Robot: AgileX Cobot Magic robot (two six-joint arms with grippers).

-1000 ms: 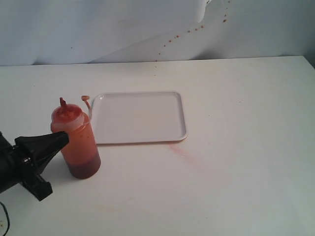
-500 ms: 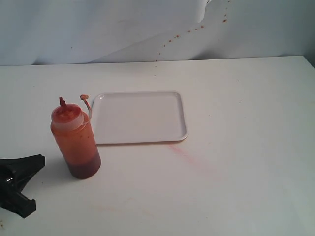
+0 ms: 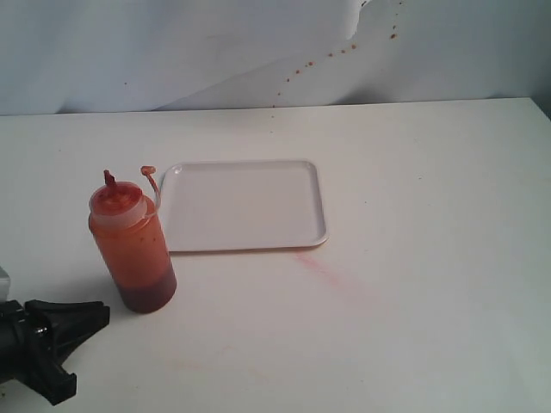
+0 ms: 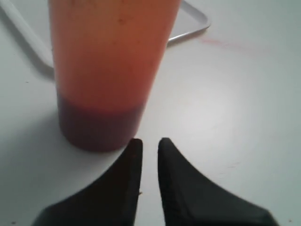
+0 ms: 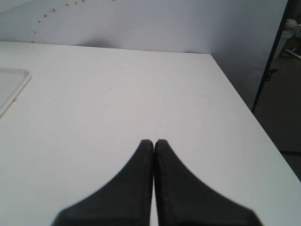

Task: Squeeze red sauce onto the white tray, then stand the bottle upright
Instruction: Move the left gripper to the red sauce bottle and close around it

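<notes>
Nearest: black left gripper [image 4: 149, 141] low over the white bench [image 3: 430, 284], jaws all but closed, thin slit between the tips, gripping nothing. Just ahead of the jaws and not touching them, the translucent cylindrical plastic squeeze bottle [image 3: 133, 249] of orange-red sauce stands upright, and the tips line up with its dark base. Its stained conical nozzle [image 3: 109, 179] is uncapped, with the small cap [image 3: 149, 170] off on its tether. Past the bottle from the jaws lies the flat rectangular white plastic tray [image 3: 250, 206], bare, no red sauce blob seen on it, so I judge the squeeze not yet done. A faint pink smeared streak [image 3: 325, 268] marks the bench off the tray's near corner. Black right gripper [image 5: 154, 142]: jaws pressed fully together, empty, well apart from bottle and tray

Risks, my judgement:
- jaws too narrow for the bottle, so going forward like this would butt the base and slide or topple it
- the nozzle is open, so any tip-over puts sauce on the bench
- a grip low at the base could let the bottle swing when tilted
- squeezing before the nozzle is over the tray, or too hard, lands sauce off the tray
</notes>
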